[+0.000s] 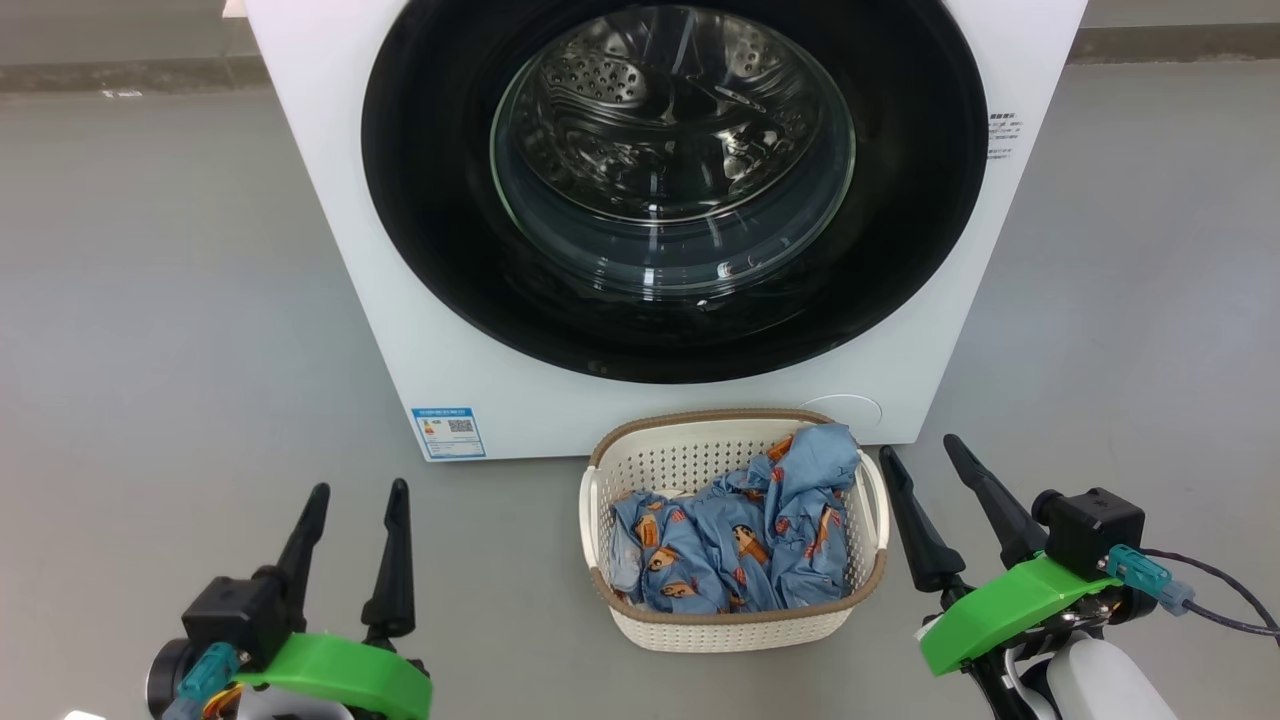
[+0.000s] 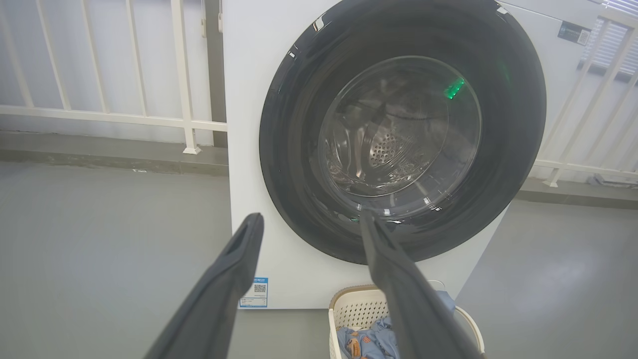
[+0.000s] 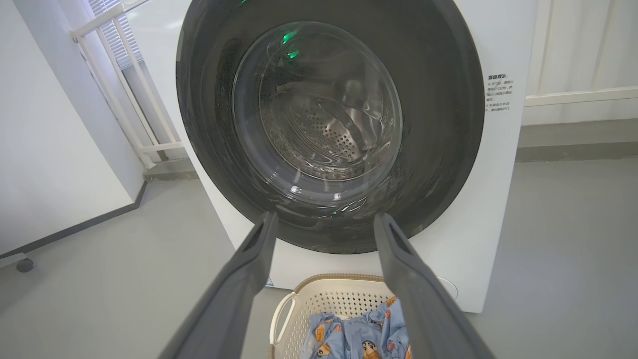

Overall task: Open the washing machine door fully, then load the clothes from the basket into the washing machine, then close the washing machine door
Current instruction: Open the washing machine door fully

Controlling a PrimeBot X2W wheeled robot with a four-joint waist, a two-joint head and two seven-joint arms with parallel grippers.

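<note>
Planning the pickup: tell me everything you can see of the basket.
The basket is small, cream-white perforated plastic, rectangular with rounded corners, a brown woven-look rim and side handles. It stands upright on the grey floor close before the washing machine, holding crumpled light-blue printed clothes. The left gripper and right gripper stand either side, not touching.

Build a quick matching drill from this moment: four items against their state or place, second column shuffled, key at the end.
Column 1
1. washing machine door
2. clothes
3. basket
4. left pincer

Column 2
A. piled inside the basket
B. shut flat against the front of the washing machine
C. open and holding nothing, at the lower left of the head view
D. standing on the floor just in front of the washing machine

Pairs: 1-B, 2-A, 3-D, 4-C
</note>
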